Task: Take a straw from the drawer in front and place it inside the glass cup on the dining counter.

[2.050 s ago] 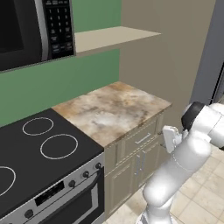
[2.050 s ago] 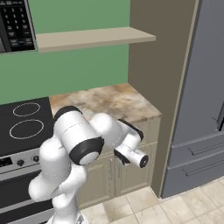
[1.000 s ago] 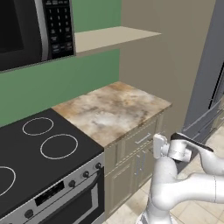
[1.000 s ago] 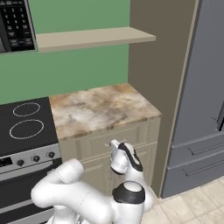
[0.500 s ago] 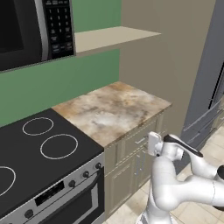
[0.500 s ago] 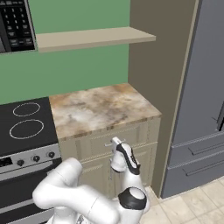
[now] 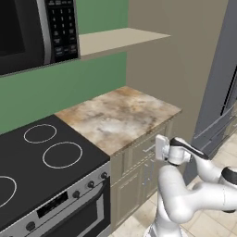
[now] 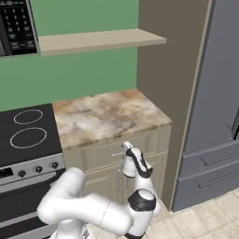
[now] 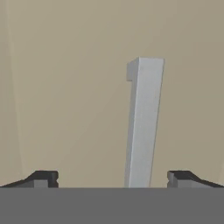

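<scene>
The drawer is shut, a beige panel front just under the marbled worktop. My gripper is pressed up close to that front and is open. In the hand view the drawer's grey bar handle runs between my two dark fingertips, nearer the right one, and neither tip touches it. The straw is hidden inside the shut drawer. The glass cup and the dining counter are out of view.
A black stovetop with an oven below sits left of the marbled worktop. A brown wall panel and a grey fridge stand to the right. A shelf and a microwave hang above.
The arm has swung down from beside the counter and brought the hand to the drawer front. Over the last half second it edged closer to the handle. The jaws stayed open.
</scene>
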Controlling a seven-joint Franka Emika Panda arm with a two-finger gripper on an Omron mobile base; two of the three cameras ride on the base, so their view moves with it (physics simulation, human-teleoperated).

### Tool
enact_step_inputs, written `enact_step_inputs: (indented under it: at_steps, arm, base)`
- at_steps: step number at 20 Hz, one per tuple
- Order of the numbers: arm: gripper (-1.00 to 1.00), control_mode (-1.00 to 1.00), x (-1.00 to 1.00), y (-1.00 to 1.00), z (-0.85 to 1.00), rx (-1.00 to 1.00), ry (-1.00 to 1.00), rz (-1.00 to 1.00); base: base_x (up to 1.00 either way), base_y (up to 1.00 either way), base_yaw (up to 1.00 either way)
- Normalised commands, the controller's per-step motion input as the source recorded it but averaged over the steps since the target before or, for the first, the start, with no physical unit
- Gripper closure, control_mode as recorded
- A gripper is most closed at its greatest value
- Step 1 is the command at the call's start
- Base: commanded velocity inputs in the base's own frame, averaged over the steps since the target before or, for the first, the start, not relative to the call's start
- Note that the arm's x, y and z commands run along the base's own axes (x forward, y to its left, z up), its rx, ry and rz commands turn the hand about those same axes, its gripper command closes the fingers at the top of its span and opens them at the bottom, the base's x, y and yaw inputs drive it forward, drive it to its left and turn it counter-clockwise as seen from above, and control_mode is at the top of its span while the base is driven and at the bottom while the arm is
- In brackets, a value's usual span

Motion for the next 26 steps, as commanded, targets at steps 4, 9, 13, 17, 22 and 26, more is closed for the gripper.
enact_step_inputs:
  at_steps: [4,9,13,17,22,26]
  arm:
    - [-1.00,-1.00,0.26,0.00,-0.36,0.03,0.00,0.00]
    - [-1.00,-1.00,0.08,0.00,-0.48,0.04,0.00,0.00]
    - [-1.00,-1.00,0.01,0.00,-0.56,0.04,0.00,0.00]
    - [-1.00,-1.00,0.04,0.01,-0.64,0.06,0.00,0.00]
    - [1.00,-1.00,0.16,0.21,-0.76,0.05,0.00,0.00]
    - [1.00,-1.00,0.17,0.04,-0.61,0.06,-0.02,0.00]
  base:
    - [0.00,0.00,0.00]
    - [0.00,0.00,0.00]
    - [0.00,0.00,0.00]
    - [0.00,0.00,0.00]
    - [0.00,0.00,0.00]
    - [0.00,0.00,0.00]
